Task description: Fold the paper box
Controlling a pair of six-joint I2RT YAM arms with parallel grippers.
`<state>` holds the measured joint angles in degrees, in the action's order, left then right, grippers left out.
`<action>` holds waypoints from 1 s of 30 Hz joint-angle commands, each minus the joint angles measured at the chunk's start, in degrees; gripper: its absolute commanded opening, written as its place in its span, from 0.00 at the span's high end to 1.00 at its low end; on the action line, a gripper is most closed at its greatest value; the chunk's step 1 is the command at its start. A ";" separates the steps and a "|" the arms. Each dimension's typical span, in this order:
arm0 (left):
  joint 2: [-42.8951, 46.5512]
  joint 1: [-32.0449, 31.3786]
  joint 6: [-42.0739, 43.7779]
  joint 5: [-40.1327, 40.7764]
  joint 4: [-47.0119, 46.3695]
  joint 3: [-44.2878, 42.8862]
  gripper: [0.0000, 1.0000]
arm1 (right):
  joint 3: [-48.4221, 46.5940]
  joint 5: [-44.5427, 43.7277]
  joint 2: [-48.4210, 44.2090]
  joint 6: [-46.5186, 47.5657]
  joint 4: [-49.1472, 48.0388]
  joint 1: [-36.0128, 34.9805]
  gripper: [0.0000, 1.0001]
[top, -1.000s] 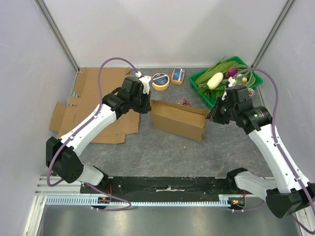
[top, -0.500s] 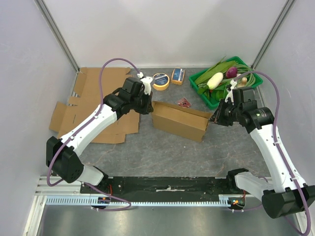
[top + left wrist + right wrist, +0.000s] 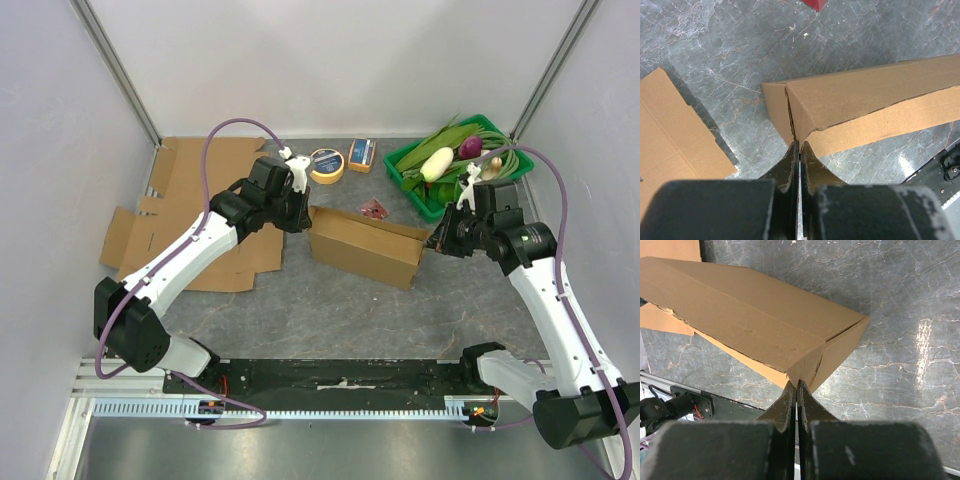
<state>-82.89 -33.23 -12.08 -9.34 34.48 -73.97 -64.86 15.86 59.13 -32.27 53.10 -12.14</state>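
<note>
Tightly closed pincers [image 3: 799,145] [image 3: 796,383] against box [image 3: 365,245] ends

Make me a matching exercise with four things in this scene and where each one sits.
Things:
1. brown folded cardboard box
2. round yellow tape roll
3. green plastic tray
4. flat unfolded cardboard sheet

Places:
A. far right corner, holding vegetables
B. far left, lying flat
C. in the middle, folded into a long block
D. at the back, beside a small orange packet

Pairs: 1-C, 2-D, 3-A, 4-B
</note>
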 commanded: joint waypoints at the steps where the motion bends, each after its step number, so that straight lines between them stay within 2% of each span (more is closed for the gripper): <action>1: -0.69 -0.52 0.39 -1.99 2.79 0.06 0.98 | -1.77 2.69 1.16 -3.68 -2.04 -0.16 1.00; 4: -0.60 -0.52 0.47 -2.08 2.79 0.32 0.98 | 1.13 3.13 0.90 -3.33 -2.39 -0.16 1.00; 9: -0.08 -0.52 0.56 -1.56 2.61 1.02 0.98 | 2.54 -3.10 -1.12 -0.69 -0.89 -0.16 1.00; 20: 0.97 -0.60 -0.05 -1.82 -0.29 3.66 0.98 | 8.96 -8.37 -3.32 4.31 -4.23 -1.83 1.00; 25: 4.57 -0.69 -1.45 -0.15 -6.95 11.11 0.98 | 11.33 -16.81 -4.81 5.82 -5.90 -6.83 1.00; 28: 6.68 -0.69 -2.86 0.20 -9.25 14.90 0.98 | 15.19 -17.09 -6.57 3.98 -9.67 -8.86 1.00; 30: 7.74 -0.69 -3.39 0.29 -10.22 15.53 0.93 | 16.25 -17.52 -6.93 3.45 -11.44 -8.86 1.00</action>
<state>-75.92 -33.43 -13.13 -9.58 22.44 -62.63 -52.64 1.89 52.18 -28.32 41.17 -20.18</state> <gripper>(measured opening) 0.029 0.006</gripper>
